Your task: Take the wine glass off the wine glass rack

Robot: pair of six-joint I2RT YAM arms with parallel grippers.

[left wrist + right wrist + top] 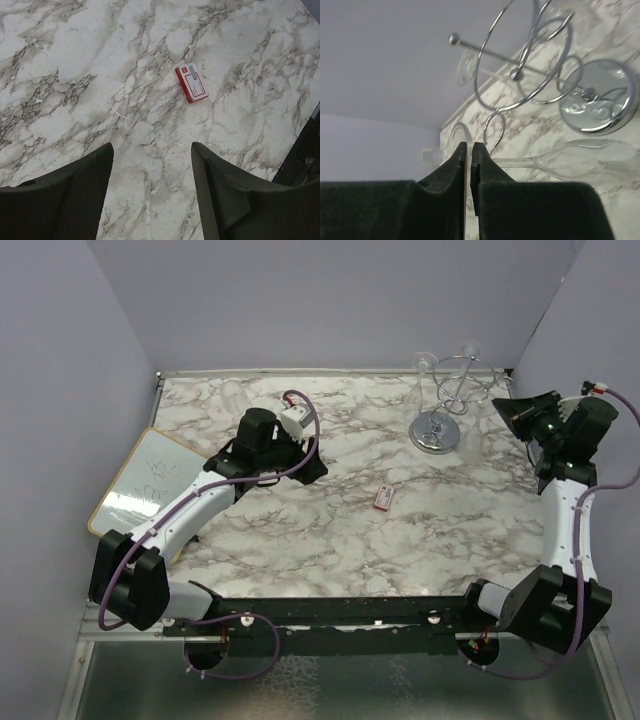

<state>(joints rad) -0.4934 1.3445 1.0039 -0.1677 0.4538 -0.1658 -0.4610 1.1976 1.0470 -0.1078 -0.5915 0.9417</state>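
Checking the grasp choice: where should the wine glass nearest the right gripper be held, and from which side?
The foot rim, edge-on from the side away from the wine glass rack post: the wine glass hangs bowl-down, its foot a thin flat disc on top, its bowl wide. The right gripper, shut, seems pinched on that rim.

High from near edge, left wrist downward — red card (192,83) shared, right wrist tilted beside wine glass rack (598,102)

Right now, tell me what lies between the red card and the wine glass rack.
Nothing but bare marble table. In the top view, the stretch from the red card to the wine glass rack holds no object.
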